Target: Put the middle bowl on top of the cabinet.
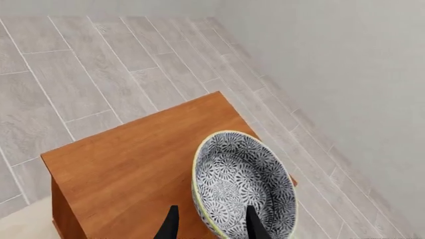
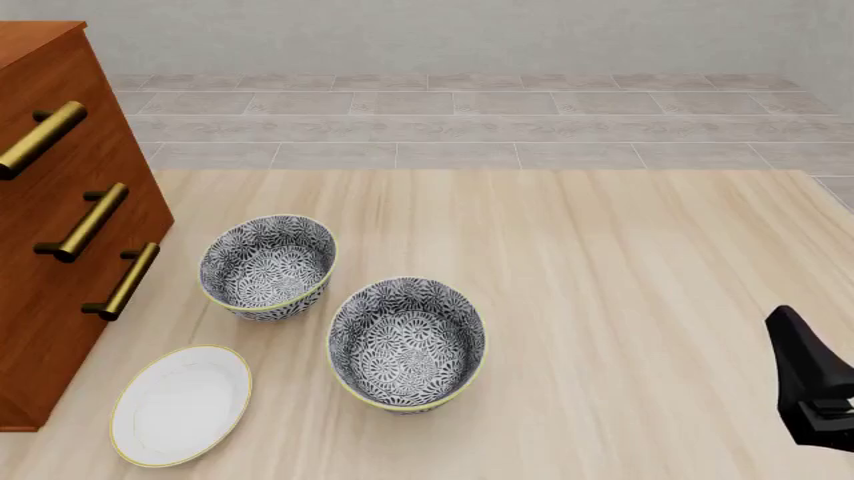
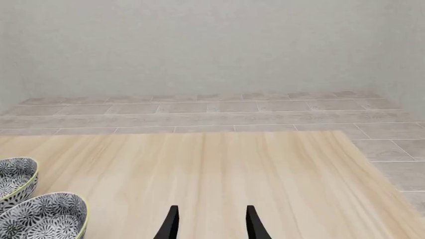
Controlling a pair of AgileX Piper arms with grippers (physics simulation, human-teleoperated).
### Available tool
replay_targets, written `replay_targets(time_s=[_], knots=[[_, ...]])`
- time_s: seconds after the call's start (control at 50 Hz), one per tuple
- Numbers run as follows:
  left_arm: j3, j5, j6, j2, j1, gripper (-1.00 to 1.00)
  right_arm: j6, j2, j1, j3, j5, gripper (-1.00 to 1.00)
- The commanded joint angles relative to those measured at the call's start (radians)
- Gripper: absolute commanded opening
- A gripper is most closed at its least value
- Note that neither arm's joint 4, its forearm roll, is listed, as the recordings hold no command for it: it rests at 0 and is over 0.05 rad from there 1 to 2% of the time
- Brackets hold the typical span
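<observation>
Bowl (image 1: 242, 186), patterned grey-and-white with a yellow-green rim, sits tilted above the top of the cabinet (image 1: 133, 164) in my left wrist view; its rim passes between the two dark fingertips of the left tool (image 1: 211, 224). One fingertip lies inside the bowl, the other outside its wall, with the left tool still open around the rim. I cannot tell whether the bowl's base touches the cabinet top. The left arm points steeply downward over the cabinet, with the tiled floor (image 1: 99, 74) beyond the tool. The left arm itself does not appear in the front view.

In the front view, the cabinet (image 2: 54, 330) stands at the bench's left edge, showing three brass handles (image 2: 83, 222). Two further patterned bowls rest on the bench (image 2: 641, 300): the farther bowl (image 2: 267, 265) near the cabinet and the nearer bowl (image 2: 407, 343) just beside it. A white plate (image 2: 180, 405) lies on the bench near the cabinet's base.

The right tool (image 3: 211, 221) is held low and level, pointing along the bench toward the far wall, fingers apart with nothing between them. Both bench bowls lie well off to the side of this tool. In the front view the right arm (image 2: 814, 390) shows only at the right edge.
</observation>
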Motion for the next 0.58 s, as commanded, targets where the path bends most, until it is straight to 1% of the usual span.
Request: replay_targets(time_s=[0.02, 0.22, 0.42, 0.58], knots=[[-0.033, 0.02, 0.012, -0.015, -0.013, 1.0, 0.001, 0.005, -0.002, 0.0, -0.005, 1.0], [-0.078, 0.05, 0.028, -0.033, -0.016, 1.0, 0.002, 0.009, -0.005, -0.001, -0.012, 1.0], [-0.12, 0.08, 0.045, -0.05, -0.004, 1.0, 0.003, -0.024, -0.007, -0.003, 0.023, 1.0], [-0.14, 0.088, 0.05, -0.057, -0.016, 1.0, 0.002, -0.044, -0.008, -0.006, 0.045, 1.0]])
